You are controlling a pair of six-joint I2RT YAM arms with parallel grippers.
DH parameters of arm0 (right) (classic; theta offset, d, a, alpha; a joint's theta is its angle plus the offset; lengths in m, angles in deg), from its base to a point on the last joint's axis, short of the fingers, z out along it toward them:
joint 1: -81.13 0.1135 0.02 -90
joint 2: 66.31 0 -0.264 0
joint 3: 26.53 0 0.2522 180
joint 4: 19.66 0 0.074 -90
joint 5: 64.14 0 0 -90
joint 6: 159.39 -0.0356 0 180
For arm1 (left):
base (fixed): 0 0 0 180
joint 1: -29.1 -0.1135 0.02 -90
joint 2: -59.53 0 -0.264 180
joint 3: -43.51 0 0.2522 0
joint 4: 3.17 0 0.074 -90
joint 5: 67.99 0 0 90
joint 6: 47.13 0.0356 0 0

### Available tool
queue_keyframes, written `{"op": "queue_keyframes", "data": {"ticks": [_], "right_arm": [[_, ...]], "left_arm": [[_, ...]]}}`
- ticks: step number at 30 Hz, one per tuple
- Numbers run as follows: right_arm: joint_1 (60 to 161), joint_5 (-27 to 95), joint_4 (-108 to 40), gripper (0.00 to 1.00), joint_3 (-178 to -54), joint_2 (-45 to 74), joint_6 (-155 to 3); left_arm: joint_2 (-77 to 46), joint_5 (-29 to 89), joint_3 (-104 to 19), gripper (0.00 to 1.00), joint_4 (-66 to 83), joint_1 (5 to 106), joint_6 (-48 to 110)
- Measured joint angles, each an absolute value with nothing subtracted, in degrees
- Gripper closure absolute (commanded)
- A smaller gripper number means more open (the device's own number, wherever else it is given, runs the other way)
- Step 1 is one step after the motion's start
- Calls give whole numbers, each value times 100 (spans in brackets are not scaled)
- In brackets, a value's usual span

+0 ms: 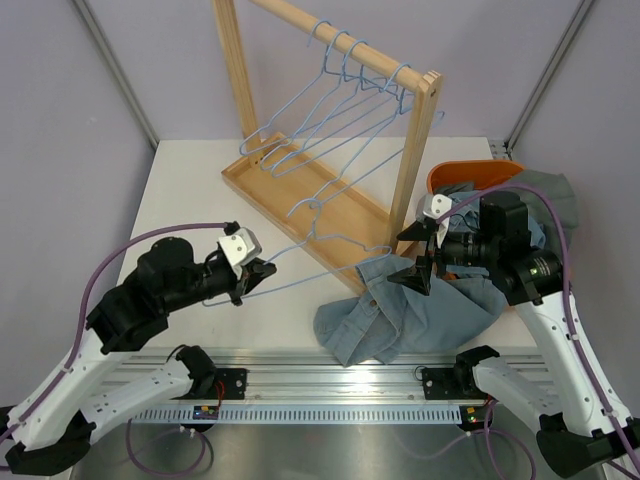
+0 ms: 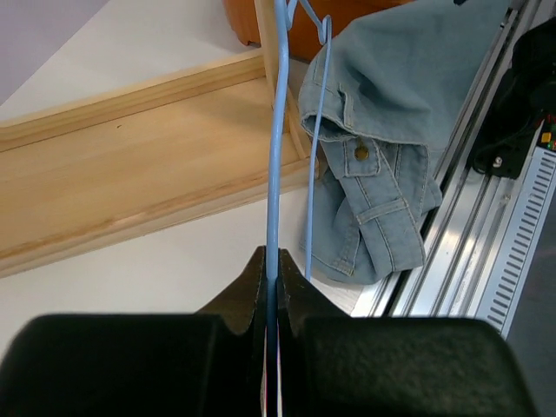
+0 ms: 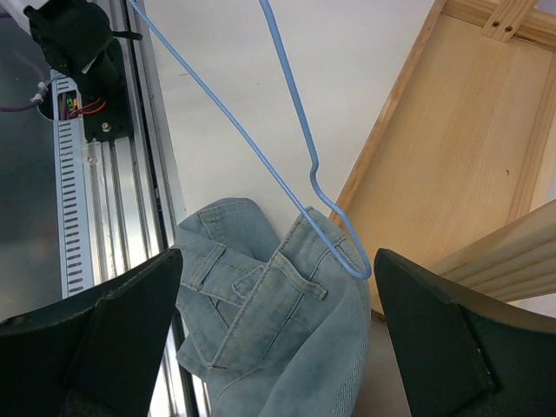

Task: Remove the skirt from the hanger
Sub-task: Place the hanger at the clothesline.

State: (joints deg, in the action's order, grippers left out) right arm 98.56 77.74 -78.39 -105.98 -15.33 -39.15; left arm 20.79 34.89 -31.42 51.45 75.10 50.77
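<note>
— Where was the skirt (image 1: 420, 312)?

— It lay crumpled on the table (image 1: 190, 190), near the front edge on the right side. Its lower part lay over the metal rail (image 1: 290, 365). Behind it stood the orange basket (image 1: 465, 176) (with more cloth inside).

— And the hanger (image 2: 274, 174)?

— The blue hanger was off the wooden rack (image 1: 290, 185). One end was in the left gripper (image 2: 271, 261), whose jaws were pressed tightly on the wire. The other end was free in the air above the skirt. In the right wrist view its bent corner hung in front of the denim, clear of the cloth.

— What about the right gripper (image 3: 276, 291)?

— It was above the skirt, with its fingers spread wide and nothing between them.

— Were there other hangers (image 1: 345, 75)?

— Yes, several hung on the bar of the rack.
</note>
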Motion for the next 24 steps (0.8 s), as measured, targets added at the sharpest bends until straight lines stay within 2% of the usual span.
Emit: {"op": "queue_keyframes", "data": {"ticks": [10,24], "right_arm": [[9760,7720,-7824,1,-10410,-1697,-3948],[9701,7580,-7821,0,-10331,-1750,-3981]], "left_arm": [[2472,3008,-2501,100,4448,7510,4551],[3067,692,-1719,100,3958,7495,3609]]}}
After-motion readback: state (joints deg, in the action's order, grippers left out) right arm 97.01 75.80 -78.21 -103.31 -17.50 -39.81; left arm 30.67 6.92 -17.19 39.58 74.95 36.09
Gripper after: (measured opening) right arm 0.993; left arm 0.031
